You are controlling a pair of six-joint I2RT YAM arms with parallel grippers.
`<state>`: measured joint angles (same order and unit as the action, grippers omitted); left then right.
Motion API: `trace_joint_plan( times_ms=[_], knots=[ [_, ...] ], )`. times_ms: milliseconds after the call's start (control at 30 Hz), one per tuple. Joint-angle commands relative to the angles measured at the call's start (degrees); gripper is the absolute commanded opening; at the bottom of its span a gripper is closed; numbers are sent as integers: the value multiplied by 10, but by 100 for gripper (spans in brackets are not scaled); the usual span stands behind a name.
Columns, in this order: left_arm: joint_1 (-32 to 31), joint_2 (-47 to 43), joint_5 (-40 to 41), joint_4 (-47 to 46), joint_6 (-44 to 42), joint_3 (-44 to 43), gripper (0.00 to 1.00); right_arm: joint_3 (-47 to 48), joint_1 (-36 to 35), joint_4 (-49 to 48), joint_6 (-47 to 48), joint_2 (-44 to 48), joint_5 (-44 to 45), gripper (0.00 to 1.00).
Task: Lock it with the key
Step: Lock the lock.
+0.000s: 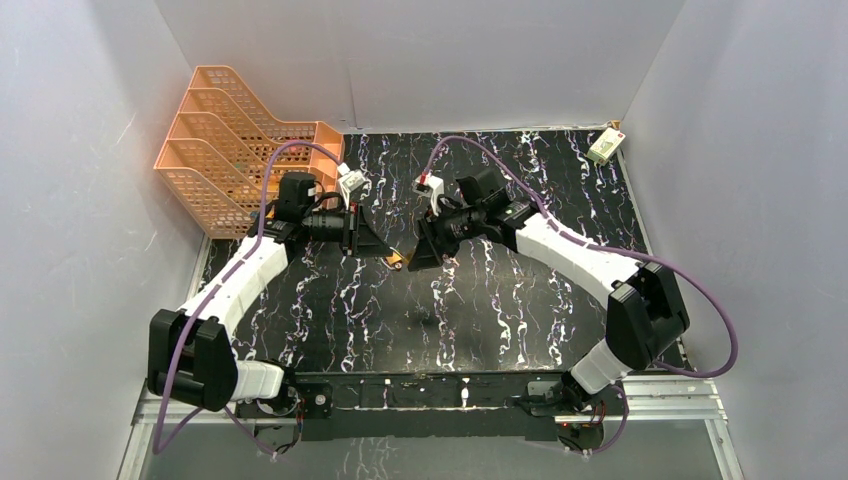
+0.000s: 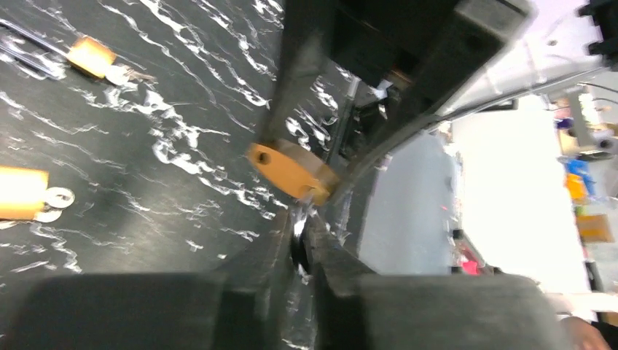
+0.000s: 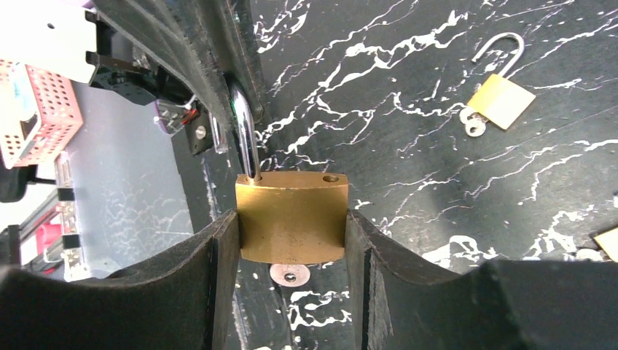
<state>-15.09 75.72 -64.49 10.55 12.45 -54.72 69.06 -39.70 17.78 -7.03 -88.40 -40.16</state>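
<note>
My right gripper point(image 3: 291, 227) is shut on the sides of a brass padlock point(image 3: 291, 215) and holds it above the black marbled table point(image 3: 408, 160). A silver key head point(image 3: 289, 275) sticks out under the padlock's body. The steel shackle point(image 3: 245, 138) stands raised, one leg out of its hole. My left gripper point(image 2: 304, 220) comes from the opposite side, its fingers pressed close on the shackle's shiny metal. The left wrist view shows the padlock point(image 2: 291, 169) edge-on. In the top view both grippers meet mid-table at the padlock point(image 1: 399, 261).
Two other brass padlocks lie on the table, one with an open shackle and keys point(image 3: 499, 98). Orange stacked trays point(image 1: 240, 140) stand at the back left. A small white box point(image 1: 605, 147) sits at the back right.
</note>
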Motion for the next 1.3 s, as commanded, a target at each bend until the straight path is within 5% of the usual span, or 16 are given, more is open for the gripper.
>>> trace_joint_plan(
  times_ms=[0,233,400,600,833,1267],
  knots=[
    [-6,5,-29,8,1,6,0,54,-10,-22,8,1,-4,48],
    [-14,9,-19,23,-11,8,0,75,-12,-11,27,-3,10,49],
    [-14,-38,-11,-85,40,20,0,118,-12,-12,50,0,25,98],
    [-13,-60,19,-282,176,16,0,145,7,-55,69,43,66,99],
    [-14,-91,86,-449,255,19,0,-30,41,-281,48,184,42,99],
    [-13,-99,91,-606,341,47,0,-120,50,-403,69,235,-78,95]
  ],
)
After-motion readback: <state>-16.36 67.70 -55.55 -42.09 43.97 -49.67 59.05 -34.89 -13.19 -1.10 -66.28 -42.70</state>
